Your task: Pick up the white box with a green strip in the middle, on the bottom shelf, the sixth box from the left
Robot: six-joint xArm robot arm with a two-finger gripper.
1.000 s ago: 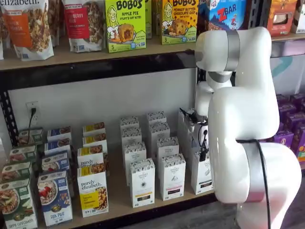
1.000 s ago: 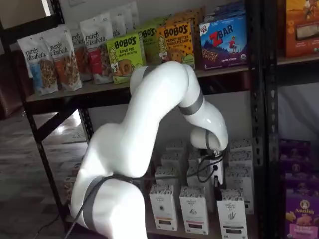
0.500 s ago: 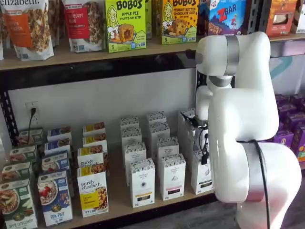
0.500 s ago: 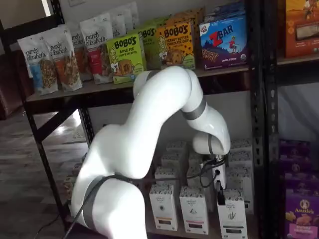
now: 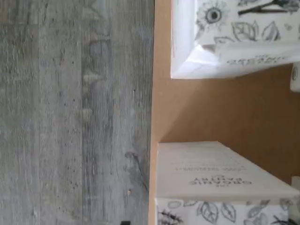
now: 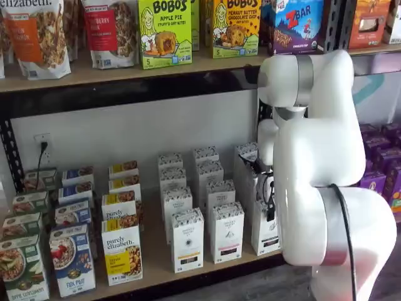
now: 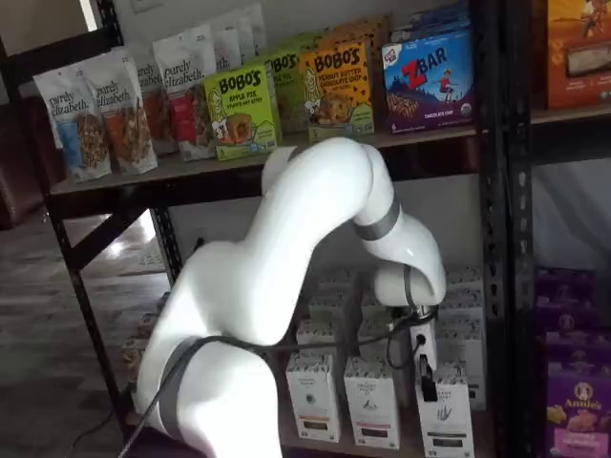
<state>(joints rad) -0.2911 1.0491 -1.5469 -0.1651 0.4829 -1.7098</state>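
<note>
The white box (image 6: 265,233) stands at the right end of the front row on the bottom shelf (image 6: 156,262), half hidden by my white arm. It also shows in a shelf view (image 7: 445,417), with a speckled top and a small centre logo. My gripper (image 7: 428,384) hangs right over its top, its black fingers side-on against the carton's upper edge, so no gap or grip shows. In a shelf view the gripper (image 6: 270,212) is a dark shape beside a cable. The wrist view shows two speckled white cartons (image 5: 220,174) on the plywood (image 5: 197,112); I cannot tell which is the target.
Similar white cartons (image 6: 226,231) stand in rows to the left of the target, then purely elizabeth boxes (image 6: 122,249) and cereal boxes (image 6: 72,258). Purple boxes (image 7: 576,401) fill the neighbouring rack. The upper shelf board (image 6: 125,69) is overhead. Grey floor (image 5: 75,112) lies before the shelf edge.
My arm has sunk and the gripper has moved down and a little forward, from just above the front right carton to its top.
</note>
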